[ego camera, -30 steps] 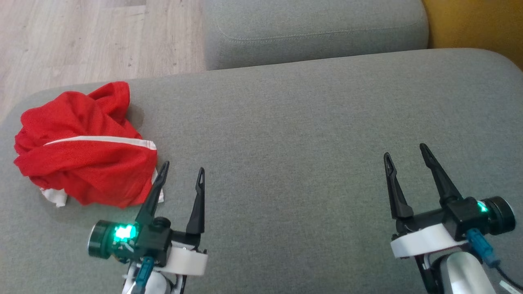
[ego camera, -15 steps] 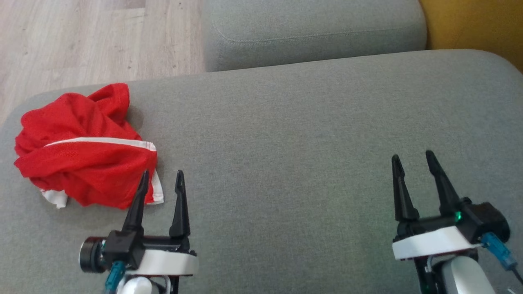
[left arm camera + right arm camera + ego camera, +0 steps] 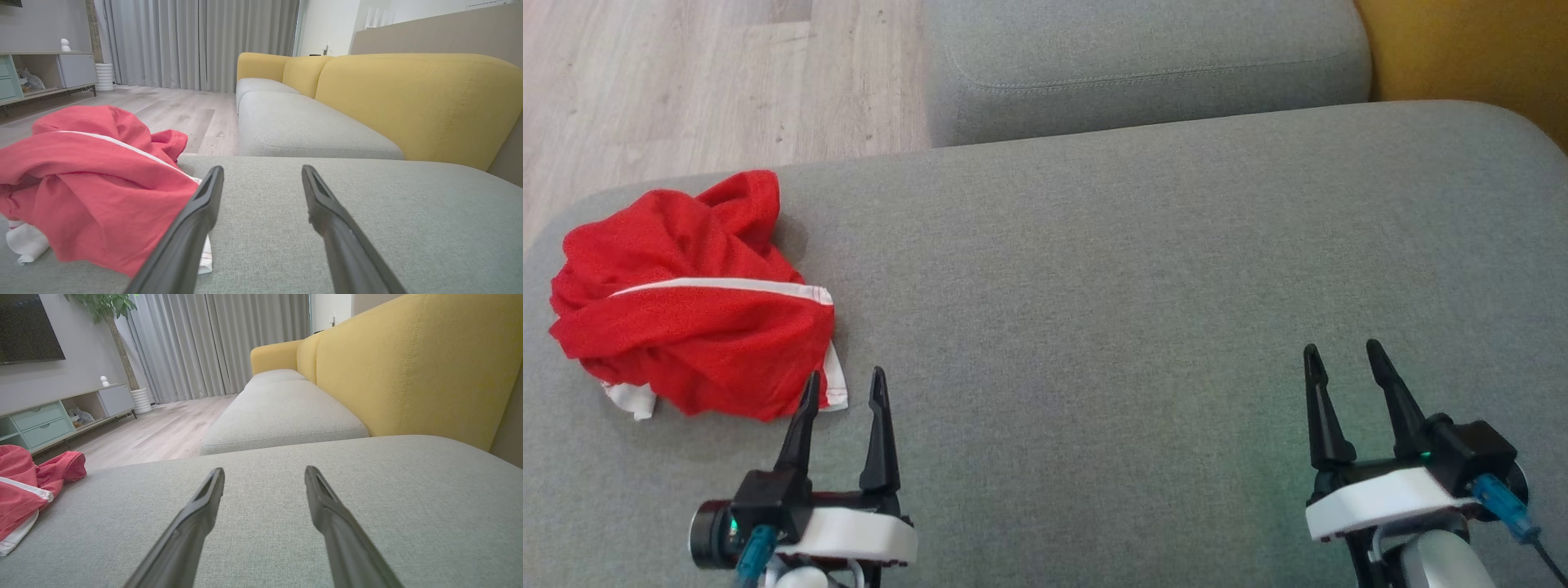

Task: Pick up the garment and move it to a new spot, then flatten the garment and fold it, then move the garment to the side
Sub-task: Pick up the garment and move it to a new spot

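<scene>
Okay, your red garment (image 3: 690,294) lies crumpled on the grey cushion (image 3: 1094,286), at its far left corner. Left pincer (image 3: 844,374) hovers over the cushion's near left, jaws wide, empty, one fingertip just beside the garment's white hem. Right pincer (image 3: 1342,347) sits over the cushion's near right, jaws wide, empty.

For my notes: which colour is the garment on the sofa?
Red garment with a white stripe; clearest in the head view.
</scene>
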Robot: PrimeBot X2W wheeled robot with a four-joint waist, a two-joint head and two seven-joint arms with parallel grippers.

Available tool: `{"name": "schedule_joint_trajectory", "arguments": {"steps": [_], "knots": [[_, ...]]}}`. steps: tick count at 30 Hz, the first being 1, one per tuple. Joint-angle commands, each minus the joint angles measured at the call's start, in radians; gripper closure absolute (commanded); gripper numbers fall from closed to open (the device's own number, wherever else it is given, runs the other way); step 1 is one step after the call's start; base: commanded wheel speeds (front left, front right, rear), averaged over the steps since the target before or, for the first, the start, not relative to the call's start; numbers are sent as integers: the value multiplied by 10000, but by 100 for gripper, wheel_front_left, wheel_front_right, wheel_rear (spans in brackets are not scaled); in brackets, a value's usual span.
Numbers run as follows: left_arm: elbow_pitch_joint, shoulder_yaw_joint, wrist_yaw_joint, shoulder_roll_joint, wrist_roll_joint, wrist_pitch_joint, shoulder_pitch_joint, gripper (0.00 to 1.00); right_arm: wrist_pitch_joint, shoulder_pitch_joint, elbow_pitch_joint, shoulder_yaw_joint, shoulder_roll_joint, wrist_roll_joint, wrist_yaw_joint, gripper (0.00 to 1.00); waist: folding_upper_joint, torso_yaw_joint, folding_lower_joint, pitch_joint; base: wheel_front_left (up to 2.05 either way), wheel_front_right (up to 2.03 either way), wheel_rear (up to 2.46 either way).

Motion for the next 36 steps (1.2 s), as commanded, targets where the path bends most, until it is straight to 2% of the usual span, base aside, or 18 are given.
{"name": "schedule_joint_trajectory", "arguments": {"steps": [1,13,36], "knots": [[-231,373,-32,-10,42,-80,-338,0,-109,-363,-308,188,-85,55,-7,0,0,-6,0,-1,0,0,0],[-199,607,-143,-71,132,-80,-427,0,-109,-300,-435,285,-85,210,-7,0,0,325,0,-59,0,0,0],[-324,1290,-119,-86,390,-80,-120,0,-109,-18,-590,1408,-85,605,-7,0,0,2425,0,-297,0,0,0]]}}
